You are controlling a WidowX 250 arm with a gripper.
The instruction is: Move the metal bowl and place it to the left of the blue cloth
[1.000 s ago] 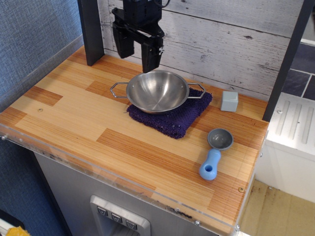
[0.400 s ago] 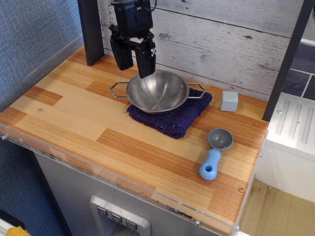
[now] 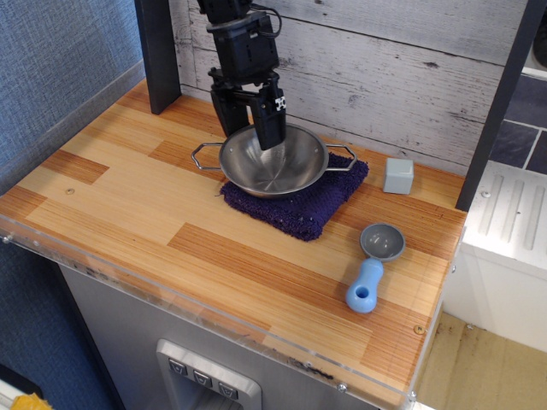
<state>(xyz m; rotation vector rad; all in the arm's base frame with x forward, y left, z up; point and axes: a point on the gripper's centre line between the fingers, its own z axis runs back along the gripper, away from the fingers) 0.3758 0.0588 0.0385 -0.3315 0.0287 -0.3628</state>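
metal bowl (image 3: 273, 162) on blue cloth (image 3: 299, 201), gripper (image 3: 253, 134) straddling rim

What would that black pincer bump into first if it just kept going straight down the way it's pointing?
Most likely the metal bowl. The pincer points down with its fingers apart over the bowl's back rim, one fingertip seemingly inside, one outside. From this single view, depth is uncertain. The blue cloth lies beneath the bowl.

A small white mark sits on one finger of the claw (image 3: 252, 128), too small to read; nothing else bears text.
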